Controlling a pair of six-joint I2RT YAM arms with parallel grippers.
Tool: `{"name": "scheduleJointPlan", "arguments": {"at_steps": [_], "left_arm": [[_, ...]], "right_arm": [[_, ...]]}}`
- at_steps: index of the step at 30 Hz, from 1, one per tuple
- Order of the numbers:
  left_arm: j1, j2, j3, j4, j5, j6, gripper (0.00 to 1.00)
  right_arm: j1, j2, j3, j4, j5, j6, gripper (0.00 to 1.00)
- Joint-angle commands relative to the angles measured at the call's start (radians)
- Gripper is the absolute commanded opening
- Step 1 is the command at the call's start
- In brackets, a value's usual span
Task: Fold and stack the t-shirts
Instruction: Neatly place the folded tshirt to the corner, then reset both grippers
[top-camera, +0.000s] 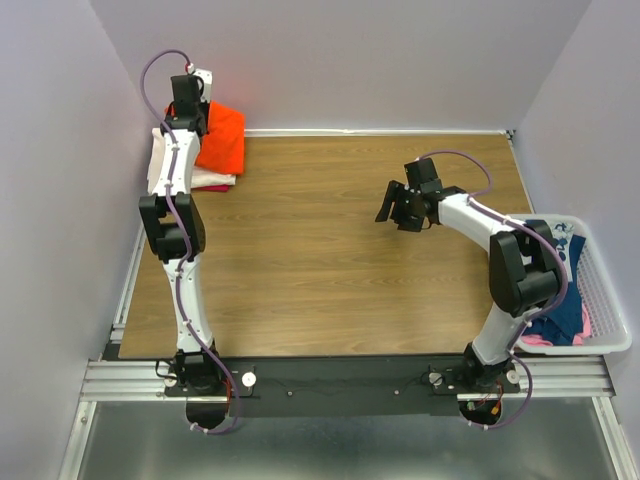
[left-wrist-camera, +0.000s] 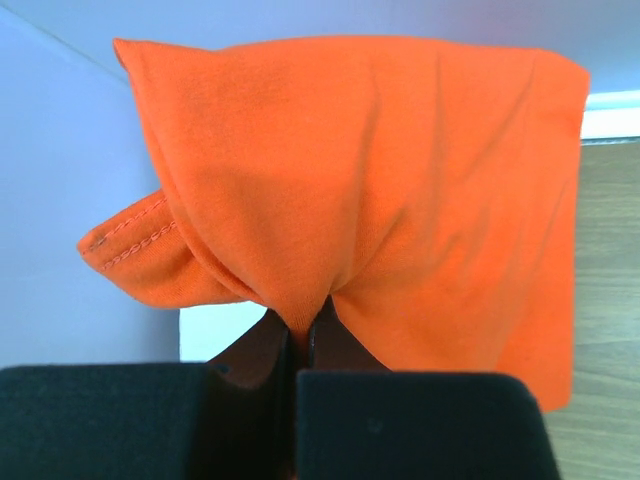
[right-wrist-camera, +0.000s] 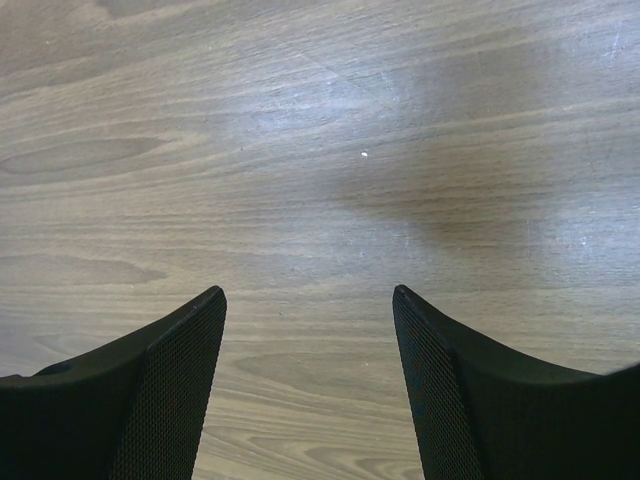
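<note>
Wood-grain table (top-camera: 320, 250) w/ plain lavender walls (top-camera: 400, 60) on 3 sides (even, soft light); alu rail (top-camera: 120, 378) near edge.

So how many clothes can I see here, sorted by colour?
Orange t-shirt: 1
Cream t-shirt: 1
Red-pink t-shirt: 1
Navy t-shirt, in the basket: 1
Pink garment, in the basket: 1
Total: 5 showing; the basket's heap may hide more.

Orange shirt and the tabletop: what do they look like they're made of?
The orange shirt looks like soft matte knit cloth, probably cotton jersey: it puckers into folds and has a stitched hem. The tabletop shows brown wood grain with a faint sheen; whether solid wood or printed laminate, I cannot tell.
</note>
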Motion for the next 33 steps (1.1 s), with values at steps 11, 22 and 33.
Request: {"name": "scheduleJointPlan", "arguments": {"at_steps": [11, 22, 33], "left_arm": [[0.044, 0.072, 0.054, 0.021, -0.023, -0.013, 0.0], [0.059, 0.058, 0.062, 0.04, -0.114, -0.071, 0.5], [0.057, -0.101, -0.004, 0.087, -0.075, -0.182, 0.98]], "right_arm": [[0.012, 0.031, 0.036, -0.022, 0.003, -0.012, 0.74], [0.015, 0.03, 0.035, -0.022, 0.007, -0.012, 0.75], [0.015, -0.028, 0.02, -0.02, 0.029, -0.016, 0.76]]}}
